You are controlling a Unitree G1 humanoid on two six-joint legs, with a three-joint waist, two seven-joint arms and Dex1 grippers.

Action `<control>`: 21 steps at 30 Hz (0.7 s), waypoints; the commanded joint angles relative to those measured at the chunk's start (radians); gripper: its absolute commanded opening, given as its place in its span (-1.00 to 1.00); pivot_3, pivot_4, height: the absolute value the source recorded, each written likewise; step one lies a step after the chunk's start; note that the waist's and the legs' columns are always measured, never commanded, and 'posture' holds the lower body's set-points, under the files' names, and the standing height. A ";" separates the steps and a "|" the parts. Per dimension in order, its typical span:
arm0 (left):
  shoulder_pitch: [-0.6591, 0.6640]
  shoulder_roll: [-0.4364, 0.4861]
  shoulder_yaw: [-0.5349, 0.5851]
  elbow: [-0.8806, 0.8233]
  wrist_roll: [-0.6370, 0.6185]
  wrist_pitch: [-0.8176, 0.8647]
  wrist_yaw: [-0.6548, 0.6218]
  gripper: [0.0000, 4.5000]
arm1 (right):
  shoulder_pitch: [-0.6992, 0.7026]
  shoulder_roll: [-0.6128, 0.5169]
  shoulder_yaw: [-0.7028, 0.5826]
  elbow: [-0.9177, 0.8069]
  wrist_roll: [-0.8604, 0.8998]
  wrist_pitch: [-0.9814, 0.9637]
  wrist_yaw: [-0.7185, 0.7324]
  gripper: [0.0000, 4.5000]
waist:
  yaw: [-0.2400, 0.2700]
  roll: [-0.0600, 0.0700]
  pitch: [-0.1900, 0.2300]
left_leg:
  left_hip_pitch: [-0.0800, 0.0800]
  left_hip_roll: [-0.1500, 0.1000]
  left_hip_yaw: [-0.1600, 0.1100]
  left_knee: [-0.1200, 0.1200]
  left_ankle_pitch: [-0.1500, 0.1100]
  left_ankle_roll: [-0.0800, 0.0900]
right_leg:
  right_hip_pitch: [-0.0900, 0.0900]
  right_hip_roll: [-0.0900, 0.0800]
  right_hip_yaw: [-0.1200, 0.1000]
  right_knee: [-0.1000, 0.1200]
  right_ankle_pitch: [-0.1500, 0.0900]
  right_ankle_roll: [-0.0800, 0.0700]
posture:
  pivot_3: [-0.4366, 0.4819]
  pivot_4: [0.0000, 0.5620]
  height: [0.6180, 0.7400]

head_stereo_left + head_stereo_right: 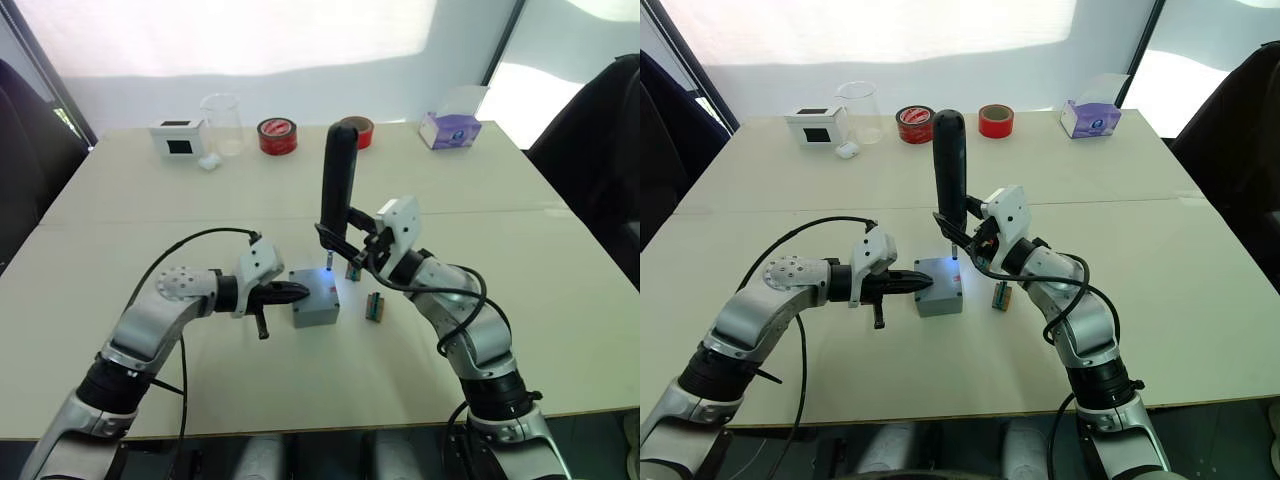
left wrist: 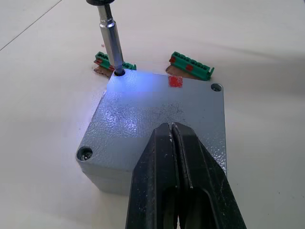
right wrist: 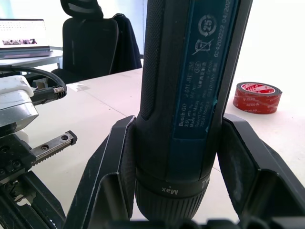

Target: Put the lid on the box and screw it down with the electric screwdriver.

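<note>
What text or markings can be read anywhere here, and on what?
"Max": collar of the electric screwdriver.
"Bosch GO": its blue label, running lengthwise.
"25" in a circle and a crossed-bin sign: same label.
Remaining label print, and print on the red tape roll: too small to read.

Lid [image 2: 157, 114] seated on the grey box [image 1: 314, 298], mid-desk.
Dark electric screwdriver [image 1: 337, 180] stands upright, lit bit in the lid's corner hole.

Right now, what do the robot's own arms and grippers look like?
Both arms are silver-grey metal segments with black joints and loose black cables looping alongside. Each wrist carries a white block. The left gripper and right gripper each have two black fingers; the left arm's elbow shows a round disc with small holes.
</note>
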 commanded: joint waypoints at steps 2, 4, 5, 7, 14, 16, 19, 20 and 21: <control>-0.002 -0.005 -0.017 0.012 0.021 -0.004 0.000 -1.00 | 0.038 -0.047 0.017 0.082 -0.037 0.069 0.014 -0.18 | 0.001 0.000 0.000 | 0.000 0.000 0.000 0.000 0.000 0.000 | 0.000 0.000 0.000 0.000 0.000 0.000 | -0.05 -0.47 1.00; -0.003 -0.009 -0.017 0.012 0.023 -0.003 0.002 -1.00 | 0.024 -0.056 0.005 0.068 -0.030 0.074 0.015 -0.18 | 0.002 0.000 0.000 | 0.000 0.000 0.000 0.000 0.000 0.000 | 0.000 -0.001 0.000 0.000 0.000 0.000 | -0.05 -0.47 1.00; -0.003 -0.010 -0.016 0.013 0.023 -0.003 0.002 -1.00 | 0.013 -0.061 -0.003 0.051 -0.020 0.082 0.016 -0.18 | 0.002 0.000 0.000 | 0.000 0.000 0.000 0.000 0.000 0.000 | 0.000 -0.001 0.000 0.000 0.000 0.000 | -0.05 -0.47 1.00; -0.004 -0.012 -0.008 0.016 0.020 -0.001 0.003 -1.00 | -0.020 -0.080 -0.029 -0.007 0.009 0.112 0.020 -0.18 | 0.003 0.001 0.001 | 0.000 0.000 0.000 0.000 0.000 0.000 | 0.000 -0.001 0.000 0.000 -0.001 -0.001 | -0.05 -0.47 1.00; -0.011 -0.031 0.060 0.044 -0.039 -0.010 -0.011 -1.00 | -0.327 -0.211 -0.270 -0.187 0.304 0.399 0.012 -0.18 | 0.003 0.004 0.008 | -0.021 -0.003 0.000 0.001 0.003 -0.003 | -0.018 -0.006 -0.001 0.003 0.000 -0.002 | -0.05 -0.47 1.00; -0.017 -0.037 0.081 0.049 -0.063 -0.007 -0.019 -1.00 | -0.398 -0.251 -0.349 -0.153 0.393 0.518 -0.015 -0.18 | 0.002 0.004 0.008 | -0.023 -0.003 0.000 0.000 0.003 -0.004 | -0.021 -0.005 -0.002 0.003 0.002 0.002 | -0.05 -0.47 1.00; -0.024 -0.027 0.106 0.038 -0.097 -0.001 -0.044 -1.00 | -0.500 -0.320 -0.457 -0.042 0.548 0.813 -0.061 -0.18 | -0.001 0.004 0.010 | -0.024 -0.001 0.000 -0.002 0.003 -0.004 | -0.021 -0.003 -0.003 0.001 0.002 0.002 | -0.05 -0.47 1.00; -0.026 -0.021 0.109 0.027 -0.106 0.001 -0.055 -1.00 | -0.524 -0.358 -0.467 0.003 0.569 0.935 -0.068 -0.18 | -0.002 0.003 0.011 | -0.024 -0.001 0.001 -0.002 0.003 -0.004 | -0.021 -0.003 -0.003 0.001 0.002 0.002 | -0.05 -0.47 1.00; -0.029 -0.007 0.114 0.006 -0.124 0.011 -0.075 -1.00 | -0.531 -0.407 -0.459 0.049 0.564 1.031 -0.068 -0.18 | -0.002 0.003 0.011 | -0.024 -0.001 0.001 -0.002 0.003 -0.003 | -0.021 -0.003 -0.003 0.001 0.002 0.002 | -0.05 -0.47 1.00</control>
